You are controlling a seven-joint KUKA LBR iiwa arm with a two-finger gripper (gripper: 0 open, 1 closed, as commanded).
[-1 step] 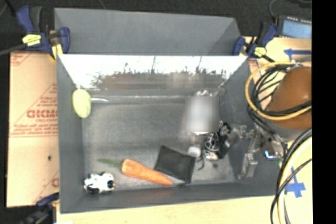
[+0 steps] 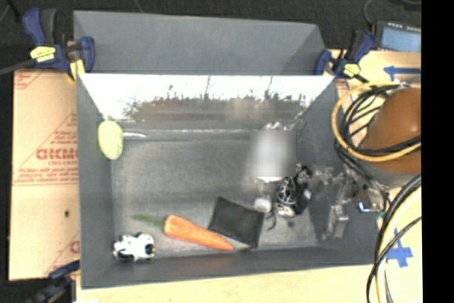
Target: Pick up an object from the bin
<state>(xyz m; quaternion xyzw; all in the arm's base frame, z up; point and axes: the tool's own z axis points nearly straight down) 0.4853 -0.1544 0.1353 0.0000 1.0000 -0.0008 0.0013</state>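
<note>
My gripper [image 2: 333,215] is low at the bin's right side, near the front right corner. Just to its left lies a small black and white tangled thing [image 2: 289,196]. Behind that stands a pale grey cup-like thing [image 2: 270,154]. A flat black square [image 2: 236,221] lies further left on the floor, with an orange carrot [image 2: 197,233] beside it. Nothing shows between the gripper's fingertips.
A small black and white toy cow [image 2: 134,248] lies in the front left corner. A pale yellow-green oval thing [image 2: 110,139] rests against the left wall. The arm with its orange cover and looped cables hangs over the bin's right rim.
</note>
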